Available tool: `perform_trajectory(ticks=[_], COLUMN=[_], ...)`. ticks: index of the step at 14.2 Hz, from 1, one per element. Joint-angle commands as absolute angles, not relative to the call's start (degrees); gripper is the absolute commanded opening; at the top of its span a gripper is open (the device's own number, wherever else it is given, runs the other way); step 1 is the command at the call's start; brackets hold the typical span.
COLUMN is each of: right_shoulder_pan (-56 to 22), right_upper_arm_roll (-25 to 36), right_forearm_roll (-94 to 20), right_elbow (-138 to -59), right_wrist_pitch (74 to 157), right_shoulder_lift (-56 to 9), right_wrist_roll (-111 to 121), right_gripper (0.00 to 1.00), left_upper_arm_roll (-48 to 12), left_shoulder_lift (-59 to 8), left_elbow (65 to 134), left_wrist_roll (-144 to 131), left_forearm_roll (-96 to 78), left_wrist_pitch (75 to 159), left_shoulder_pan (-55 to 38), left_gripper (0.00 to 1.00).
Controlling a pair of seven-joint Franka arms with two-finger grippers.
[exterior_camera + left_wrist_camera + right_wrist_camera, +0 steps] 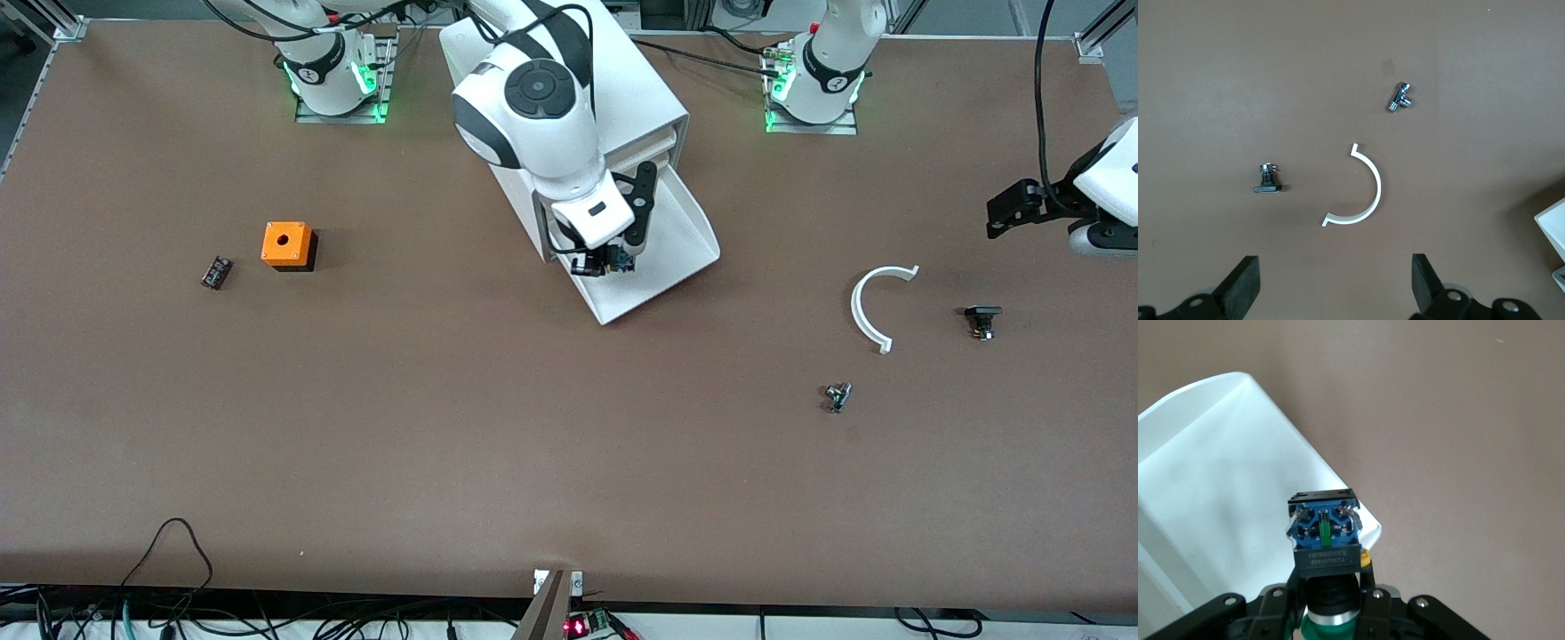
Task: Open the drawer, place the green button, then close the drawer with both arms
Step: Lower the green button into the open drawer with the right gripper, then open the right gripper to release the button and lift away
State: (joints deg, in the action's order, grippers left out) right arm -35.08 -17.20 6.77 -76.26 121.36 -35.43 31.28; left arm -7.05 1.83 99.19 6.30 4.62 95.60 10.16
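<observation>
The white cabinet (622, 98) stands at the table's back middle with its lowest drawer (685, 244) pulled out toward the front camera. My right gripper (607, 260) is shut on the green-capped button (620, 260) and holds it over the open drawer's front corner. In the right wrist view the button (1323, 533) shows its blue-black square body, with the drawer (1218, 493) under it. My left gripper (1009, 213) is open and empty, up in the air at the left arm's end of the table, and it also shows in the left wrist view (1335, 283).
A white half-ring (876, 302), a black-capped button (982, 318) and a small metal fitting (837, 396) lie toward the left arm's end. An orange box with a hole (287, 245) and a small dark part (215, 272) lie toward the right arm's end.
</observation>
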Motion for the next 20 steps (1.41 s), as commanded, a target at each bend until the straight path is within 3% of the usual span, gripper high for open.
perform_trajectory(ticks=[1,10,16,17,18,19,20], right_shoulder_pan=[-36.4,-42.9,-43.2,-43.2,-43.2,-43.2,-43.1], right_upper_arm_roll=[-17.1,-16.3,-15.5,-15.4,-15.1,-14.6,-14.6], right_forearm_roll=[7.1,7.4,7.3,7.2,7.0,6.9,6.8], right_elbow=[-71.7,-71.3,-71.5,-71.4,-71.2,-71.2,-71.2], right_wrist_pitch=[118.1,117.0,117.4,117.5,117.5,117.0,116.6], right_shoulder_lift=[-39.5,-44.6,-46.9,-46.9,-46.5,-45.5,-43.4], right_wrist_roll=[40.8,46.7,46.3,46.0,45.2,43.5,42.0], right_gripper=[0.34,0.34,0.42,0.46,0.66,1.00,1.00], left_upper_arm_roll=[-6.6,-6.5,-6.5,-6.5,-6.5,-6.5,-6.4], left_shoulder_lift=[2.1,2.0,2.1,2.1,2.1,2.0,1.8], left_elbow=[98.8,98.6,98.7,98.7,98.7,99.1,99.3], left_wrist_roll=[5.8,6.0,6.0,5.9,5.9,5.6,5.6], left_forearm_roll=[5.1,4.7,4.6,4.5,4.5,4.6,4.6], left_wrist_pitch=[95.1,95.2,95.2,95.3,95.3,95.3,95.8], left_shoulder_pan=[9.7,9.7,9.7,9.7,9.7,9.7,9.7], left_gripper=[1.00,1.00,1.00,1.00,1.00,1.00,1.00])
